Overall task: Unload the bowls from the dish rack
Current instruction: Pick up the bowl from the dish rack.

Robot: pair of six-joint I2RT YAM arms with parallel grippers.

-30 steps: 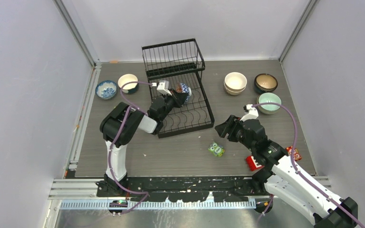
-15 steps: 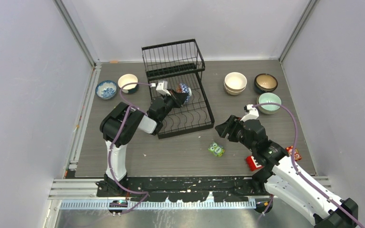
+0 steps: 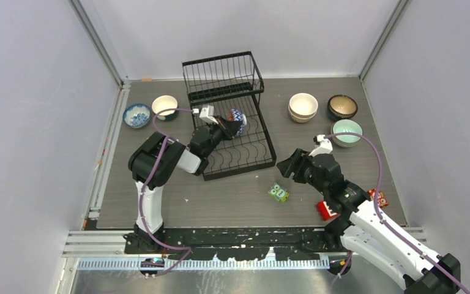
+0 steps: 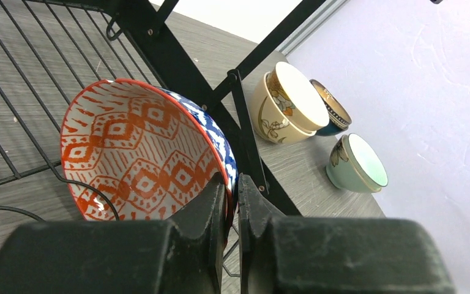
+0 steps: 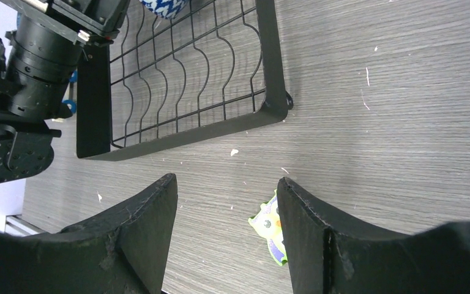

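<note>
One red-and-blue patterned bowl, tilted on edge in the lower tray of the dish rack: glazed ceramic, probably rigid, slick and chip-prone, best pinched across the rim. Left gripper clamped thinly on that rim, one finger inside, one outside. Right gripper spread, empty, above the table near the rack's corner.

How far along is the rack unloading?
Done: a blue-patterned bowl and a cream bowl stand left of the dish rack; stacked cream bowls, a dark teal bowl and a mint bowl right of it. In hand: the left gripper pinches the rim of the red-patterned bowl, which rests on the rack's wires. Remaining: lift it out and set it down; no other racked bowl shows. The right gripper hangs open.
</note>
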